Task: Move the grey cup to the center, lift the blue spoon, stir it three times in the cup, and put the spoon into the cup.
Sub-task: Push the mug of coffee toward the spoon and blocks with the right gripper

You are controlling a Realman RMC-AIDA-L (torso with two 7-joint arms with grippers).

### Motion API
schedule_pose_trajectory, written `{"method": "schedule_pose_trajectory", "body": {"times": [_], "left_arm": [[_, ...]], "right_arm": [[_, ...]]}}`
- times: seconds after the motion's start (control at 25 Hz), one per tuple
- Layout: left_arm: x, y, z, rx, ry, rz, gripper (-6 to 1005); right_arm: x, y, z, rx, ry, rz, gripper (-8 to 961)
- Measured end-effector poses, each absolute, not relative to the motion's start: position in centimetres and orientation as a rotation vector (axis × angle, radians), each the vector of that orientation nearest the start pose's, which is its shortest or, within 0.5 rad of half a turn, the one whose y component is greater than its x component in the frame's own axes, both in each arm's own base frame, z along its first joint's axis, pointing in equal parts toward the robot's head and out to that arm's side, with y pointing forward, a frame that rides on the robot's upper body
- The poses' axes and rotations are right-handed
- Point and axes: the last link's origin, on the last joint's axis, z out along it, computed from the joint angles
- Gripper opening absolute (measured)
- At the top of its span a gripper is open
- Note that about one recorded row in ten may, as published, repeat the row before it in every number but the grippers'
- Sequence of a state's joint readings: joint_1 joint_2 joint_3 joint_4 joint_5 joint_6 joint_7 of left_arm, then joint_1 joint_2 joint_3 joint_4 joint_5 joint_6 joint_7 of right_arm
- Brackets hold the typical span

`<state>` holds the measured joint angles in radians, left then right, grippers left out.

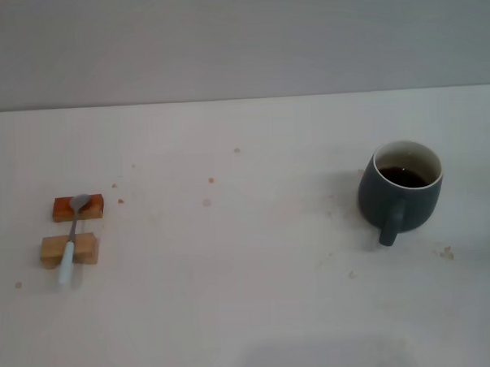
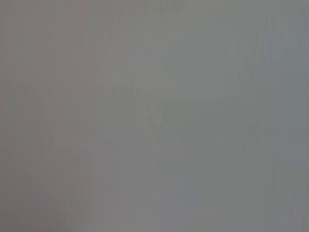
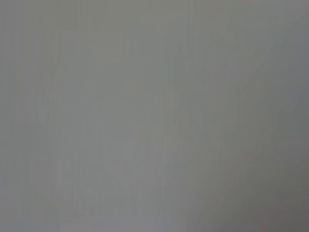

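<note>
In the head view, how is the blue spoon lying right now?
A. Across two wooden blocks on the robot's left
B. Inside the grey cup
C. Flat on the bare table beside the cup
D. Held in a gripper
A: the blue spoon rests across two wooden blocks, far from the grey cup; neither gripper is in view.

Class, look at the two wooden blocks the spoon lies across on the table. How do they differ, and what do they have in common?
Colour: the far block is reddish-orange; the near block is pale yellowish wood.
Part of the blue spoon carried: the far block holds its grey bowl; the near block supports its light-blue handle.
Shared: both are small, flat, oblong blocks lying roughly parallel on the white table, far left of the grey cup.
</note>
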<state>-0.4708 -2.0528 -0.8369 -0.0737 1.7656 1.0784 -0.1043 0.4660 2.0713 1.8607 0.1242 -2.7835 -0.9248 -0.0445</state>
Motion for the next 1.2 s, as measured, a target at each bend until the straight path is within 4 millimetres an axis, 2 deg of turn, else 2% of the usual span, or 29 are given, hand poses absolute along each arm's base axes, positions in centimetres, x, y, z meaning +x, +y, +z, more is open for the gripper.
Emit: {"method": "schedule_pose_trajectory", "body": {"times": [1.2], "left_arm": [[-38.94,33.36,4.81,-1.145,-0.737,-0.564,833]], "right_arm": [[39.73,34.3,4.76,-1.21,0.711,0.372,516]]}}
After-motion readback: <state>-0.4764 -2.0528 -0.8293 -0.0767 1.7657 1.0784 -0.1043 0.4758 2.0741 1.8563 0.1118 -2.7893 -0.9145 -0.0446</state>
